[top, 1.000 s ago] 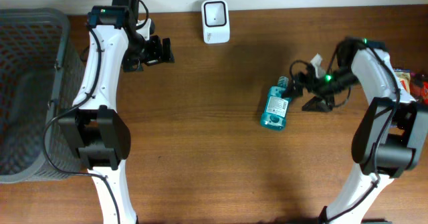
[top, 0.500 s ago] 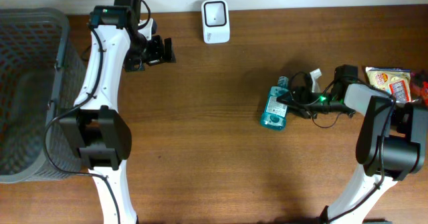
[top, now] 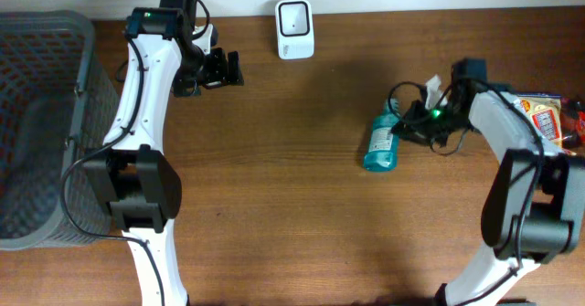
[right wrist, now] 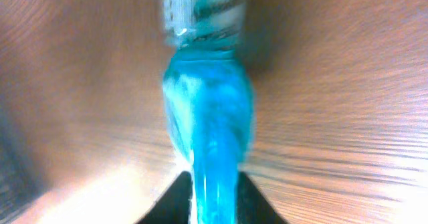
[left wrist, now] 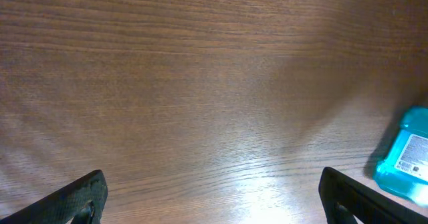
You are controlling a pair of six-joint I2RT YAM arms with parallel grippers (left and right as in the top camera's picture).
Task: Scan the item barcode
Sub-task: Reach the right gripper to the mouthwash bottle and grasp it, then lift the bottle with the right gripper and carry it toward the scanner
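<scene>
The item is a teal mouthwash bottle [top: 380, 147] with a white label, right of the table's middle. It shows with its label side up. My right gripper [top: 403, 124] is shut on its neck end. In the right wrist view the bottle [right wrist: 208, 110] fills the gap between the two dark fingers [right wrist: 167, 207], and the picture is blurred. My left gripper [top: 230, 68] hangs open over the back left of the table, nothing between its fingers [left wrist: 80, 197]. The bottle [left wrist: 404, 157] shows at that view's right edge. A white barcode scanner [top: 294, 29] stands at the back edge.
A dark grey mesh basket [top: 87, 59] fills the left side of the table. Snack packets [top: 548, 116] lie at the far right, behind my right arm. Bare wood lies between the scanner and the bottle.
My right gripper came down on the bottle and closed on its neck end. The bottle stayed label-up, turned slightly and shifted a little right. The left arm barely moved.
</scene>
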